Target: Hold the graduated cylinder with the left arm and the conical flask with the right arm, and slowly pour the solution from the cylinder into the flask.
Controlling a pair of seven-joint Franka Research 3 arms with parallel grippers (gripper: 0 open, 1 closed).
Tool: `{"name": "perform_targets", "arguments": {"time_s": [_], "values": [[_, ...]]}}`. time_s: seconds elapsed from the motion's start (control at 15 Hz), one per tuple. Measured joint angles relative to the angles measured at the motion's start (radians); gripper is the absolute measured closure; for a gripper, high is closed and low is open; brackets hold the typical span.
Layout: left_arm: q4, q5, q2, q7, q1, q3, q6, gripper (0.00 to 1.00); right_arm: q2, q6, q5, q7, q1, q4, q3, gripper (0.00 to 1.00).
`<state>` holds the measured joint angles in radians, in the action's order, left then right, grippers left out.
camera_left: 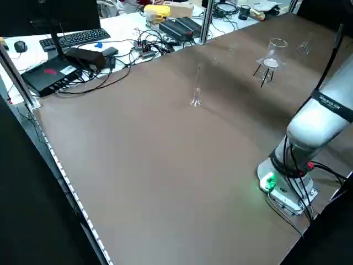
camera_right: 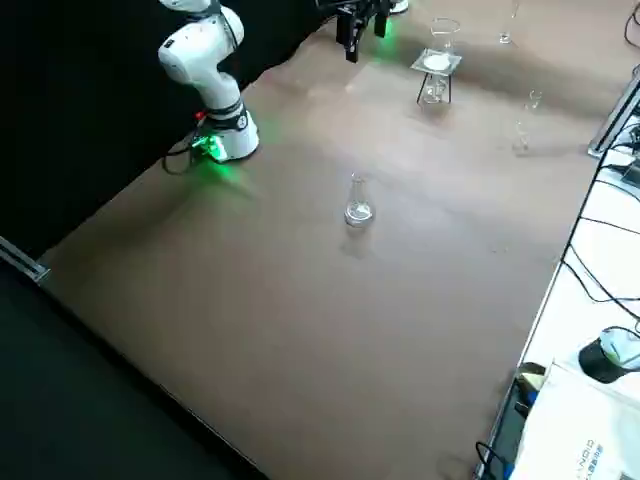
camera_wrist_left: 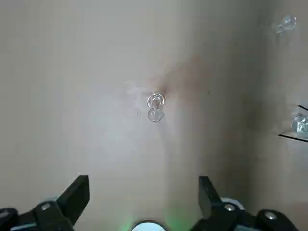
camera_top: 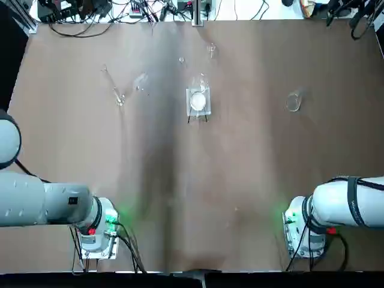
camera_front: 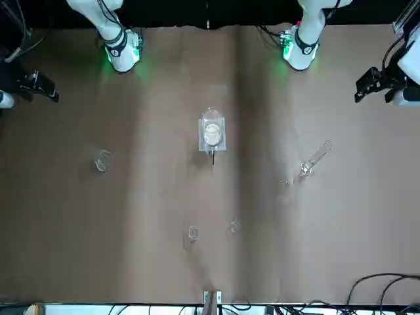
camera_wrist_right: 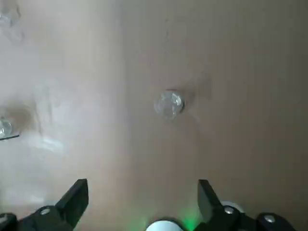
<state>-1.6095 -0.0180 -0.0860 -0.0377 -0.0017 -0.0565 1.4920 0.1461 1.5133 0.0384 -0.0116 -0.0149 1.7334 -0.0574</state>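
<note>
Graduated cylinder (camera_wrist_left: 155, 107) stands well beyond the left pincer (camera_wrist_left: 144, 197), fingers spread apart.

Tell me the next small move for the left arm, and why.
Probably lower the left gripper toward the graduated cylinder. Its fingers are open high above, nothing is held, and the cylinder stands untouched on the table's left side. The conical flask also waits, ungrasped.

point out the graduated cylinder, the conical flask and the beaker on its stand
graduated cylinder (camera_left: 196, 88), left side view, on the mid tube.
conical flask (camera_right: 358, 209), right side view, on the round body.
beaker (camera_top: 198, 98), top view, on its mouth above the white stand.
</note>
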Motion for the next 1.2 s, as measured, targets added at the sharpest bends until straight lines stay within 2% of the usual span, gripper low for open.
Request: {"name": "perform_targets", "arguments": {"time_s": [0.53, 0.67, 0.8, 1.07, 1.2], "values": [[-0.001, 0.000, 0.026, 0.000, -0.005, 0.008, 0.006, 0.00, 0.000, 0.059, 0.001, 0.000, -0.021, -0.008, 0.017, 0.00], [-0.001, 0.010, 0.038, 0.064, 0.019, 0.012, 0.007, 0.00, 0.000, 0.068, 0.001, 0.000, -0.037, -0.008, 0.019, 0.00], [-0.001, 0.012, 0.044, 0.237, 0.080, 0.013, 0.008, 0.00, 0.000, 0.072, 0.001, 0.000, -0.053, -0.008, 0.021, 0.00], [-0.001, 0.011, 0.058, 0.711, 0.245, 0.020, 0.009, 0.00, -0.008, 0.070, 0.001, 0.000, -0.057, -0.007, 0.020, 0.00], [-0.002, -0.033, 0.086, 0.912, 0.313, 0.021, 0.012, 0.00, -0.024, 0.071, 0.001, 0.000, -0.056, -0.007, 0.019, 0.00]]}}
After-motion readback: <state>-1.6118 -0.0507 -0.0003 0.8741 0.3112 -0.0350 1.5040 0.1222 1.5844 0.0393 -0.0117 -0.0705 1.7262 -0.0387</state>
